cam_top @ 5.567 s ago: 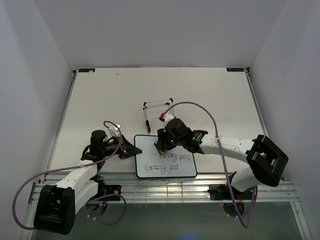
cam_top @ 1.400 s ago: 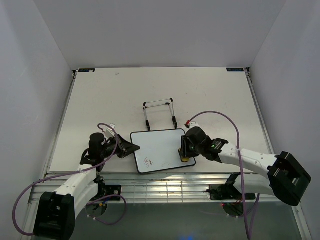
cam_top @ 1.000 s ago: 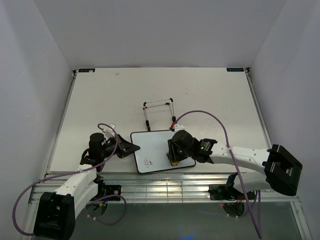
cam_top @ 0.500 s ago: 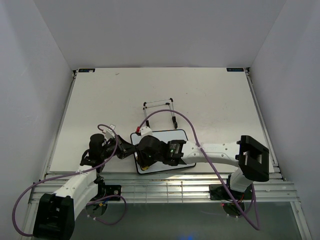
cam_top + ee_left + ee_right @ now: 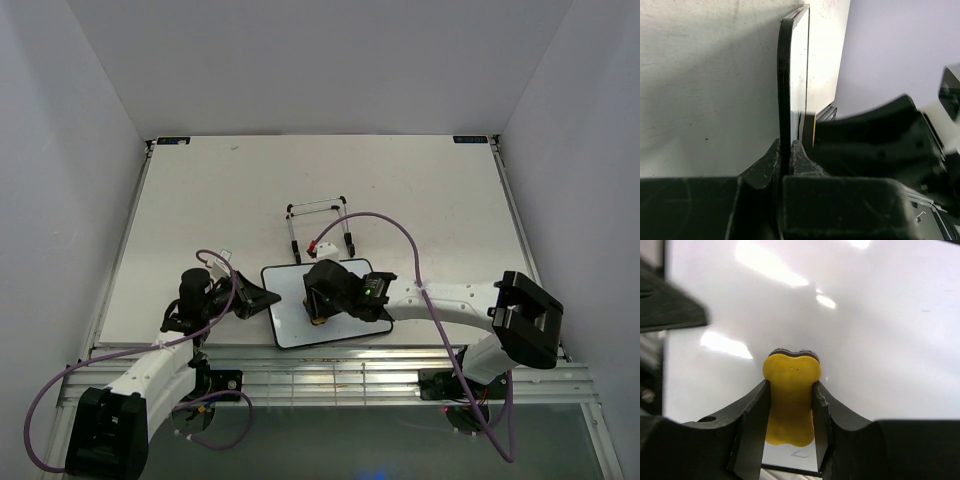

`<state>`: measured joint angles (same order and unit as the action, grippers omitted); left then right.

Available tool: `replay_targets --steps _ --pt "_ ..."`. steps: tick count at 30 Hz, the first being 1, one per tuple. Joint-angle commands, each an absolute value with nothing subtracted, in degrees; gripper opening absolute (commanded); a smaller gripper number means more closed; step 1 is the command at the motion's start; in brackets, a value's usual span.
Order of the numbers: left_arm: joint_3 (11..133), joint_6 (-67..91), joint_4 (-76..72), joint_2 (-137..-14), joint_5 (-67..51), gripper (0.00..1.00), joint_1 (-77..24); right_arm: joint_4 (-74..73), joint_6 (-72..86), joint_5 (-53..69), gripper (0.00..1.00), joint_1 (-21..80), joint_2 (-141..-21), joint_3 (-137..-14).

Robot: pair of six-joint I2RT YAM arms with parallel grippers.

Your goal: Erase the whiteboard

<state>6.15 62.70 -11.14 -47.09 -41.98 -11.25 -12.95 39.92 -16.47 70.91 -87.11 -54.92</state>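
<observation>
Count: one whiteboard (image 5: 292, 322), one yellow eraser (image 5: 791, 400), one black wire stand (image 5: 316, 206), two arms on one table (image 5: 200, 200).

Location of the whiteboard: it is held up off the table at its left edge by the left gripper, close to the near edge of the table, between the two arm bases, turned slightly askew. The wire stand sits just beyond its far edge; whether the two touch cannot be told.

Board surface: every uncovered area reads white and blank in the top view. The right wrist view shows one faint short stroke just below the eraser, close to the black frame.

Left gripper (image 5: 786, 147): its fingers are closed on the board's left edge. The wrist view shows the black frame running down between the two fingers, one on each face of the board. The arm reaches forward from its base, and the gripper points right, low to the table.

Right gripper (image 5: 790, 385): it is clamped on the eraser, with a finger pressed to each side of the yellow block at its waist. The eraser's far end rests against the white surface. The arm stretches from its base on the right, leftward and low across the board. Its wrist is over the board's left-centre, and its purple cable arches above.
</observation>
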Motion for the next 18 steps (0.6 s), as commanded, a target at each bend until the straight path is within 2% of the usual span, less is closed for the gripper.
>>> replay_targets --steps 1,7,9,14,18 --pt "7.4 63.3 -15.0 -44.9 -43.8 0.0 -12.0 -25.0 38.9 -21.9 0.13 68.6 -88.9 -50.8" --pt "7.4 63.5 -15.0 -44.9 -43.2 0.0 -12.0 -21.5 37.1 -16.1 0.13 72.0 -87.8 -54.7" --pt "7.2 64.2 -15.0 -44.4 -42.8 0.0 -12.0 -19.3 38.0 -14.9 0.13 75.8 -87.5 -55.5" --pt "7.4 64.8 -15.0 -44.0 -42.5 0.0 -12.1 -12.2 40.8 -14.9 0.13 82.1 -90.4 -57.5" --pt "7.2 65.3 -15.0 -43.6 -42.2 0.0 -12.3 -11.0 41.7 -17.1 0.12 82.8 -93.6 -59.8"
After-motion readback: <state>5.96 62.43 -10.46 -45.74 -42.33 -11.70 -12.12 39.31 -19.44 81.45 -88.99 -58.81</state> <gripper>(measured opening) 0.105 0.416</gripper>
